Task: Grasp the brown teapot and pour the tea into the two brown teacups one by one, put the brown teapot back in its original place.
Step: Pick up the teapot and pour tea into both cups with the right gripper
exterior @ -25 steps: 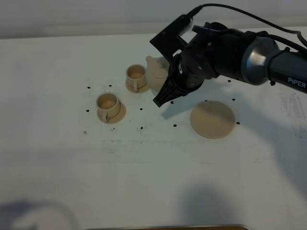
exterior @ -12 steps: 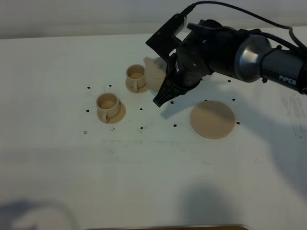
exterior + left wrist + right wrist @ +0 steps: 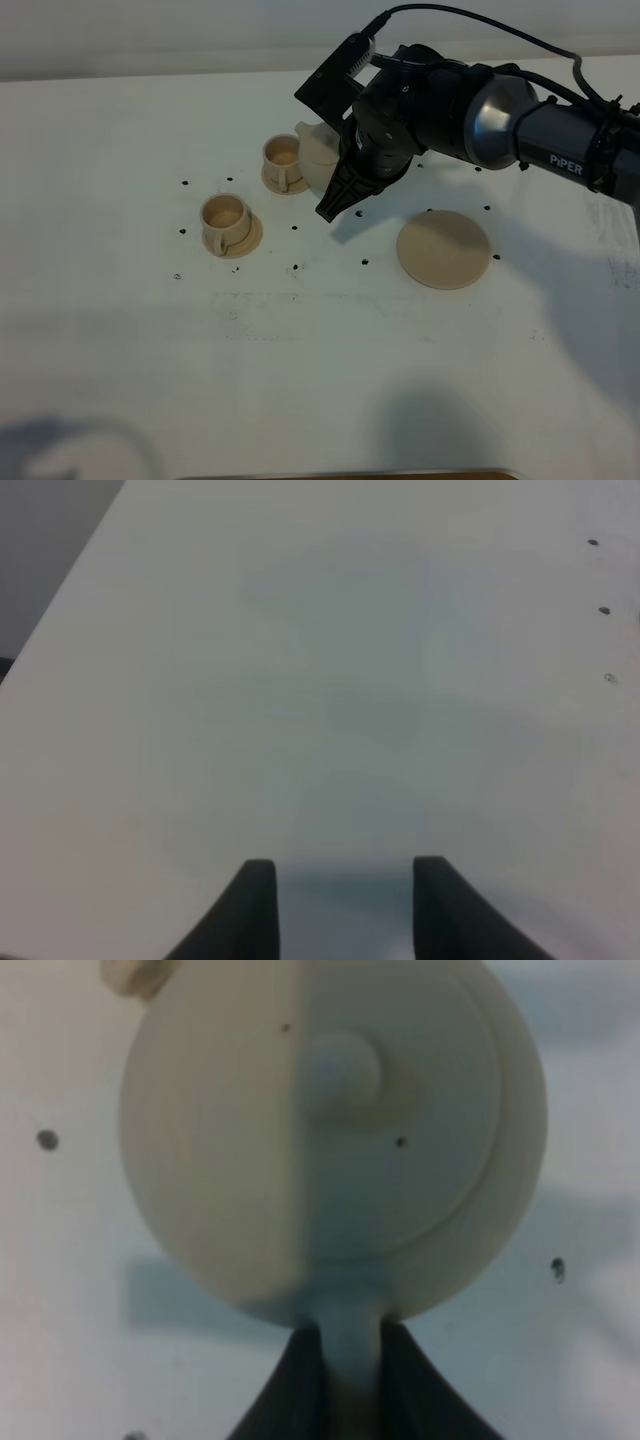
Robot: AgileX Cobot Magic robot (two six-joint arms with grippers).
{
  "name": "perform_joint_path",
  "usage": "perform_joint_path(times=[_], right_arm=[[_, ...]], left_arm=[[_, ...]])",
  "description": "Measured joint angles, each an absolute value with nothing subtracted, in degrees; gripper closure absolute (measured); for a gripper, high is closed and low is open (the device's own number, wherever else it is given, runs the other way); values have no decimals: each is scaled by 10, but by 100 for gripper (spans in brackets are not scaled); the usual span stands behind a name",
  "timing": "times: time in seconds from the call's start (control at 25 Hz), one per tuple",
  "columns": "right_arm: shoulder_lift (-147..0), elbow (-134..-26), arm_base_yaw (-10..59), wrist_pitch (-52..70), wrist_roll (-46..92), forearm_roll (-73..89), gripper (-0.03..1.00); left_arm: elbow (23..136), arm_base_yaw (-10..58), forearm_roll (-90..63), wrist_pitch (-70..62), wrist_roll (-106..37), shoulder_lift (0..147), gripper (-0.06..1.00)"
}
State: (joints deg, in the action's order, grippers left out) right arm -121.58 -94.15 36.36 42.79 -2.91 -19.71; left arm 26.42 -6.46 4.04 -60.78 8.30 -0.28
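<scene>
The brown teapot [image 3: 318, 152] is held above the table just right of the far teacup [image 3: 283, 160]. It is partly hidden by my right gripper [image 3: 334, 198]. In the right wrist view the teapot [image 3: 330, 1130] shows from above, with its knobbed lid and its loop handle [image 3: 348, 1335] pinched between the shut fingers of my right gripper [image 3: 348, 1370]. The near teacup [image 3: 226, 222] stands on its small saucer further left and forward. The large round saucer [image 3: 444, 249] lies bare to the right. My left gripper [image 3: 345, 900] is open over bare table.
The white table [image 3: 320, 350] carries small black marks around the cups and the large saucer. The right arm's dark body and cable reach in from the right edge. The left arm does not show in the exterior high view.
The right arm has shifted slightly left and away, and carried the teapot a little closer to the far teacup. The cups and the large saucer have not moved.
</scene>
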Motion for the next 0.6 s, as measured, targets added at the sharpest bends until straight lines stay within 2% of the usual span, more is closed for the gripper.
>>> perform_joint_path(times=[0.6], right_arm=[[-1231, -943, 365, 431, -25, -273, 86]], left_arm=[[264, -65, 40, -608, 83, -3, 63]])
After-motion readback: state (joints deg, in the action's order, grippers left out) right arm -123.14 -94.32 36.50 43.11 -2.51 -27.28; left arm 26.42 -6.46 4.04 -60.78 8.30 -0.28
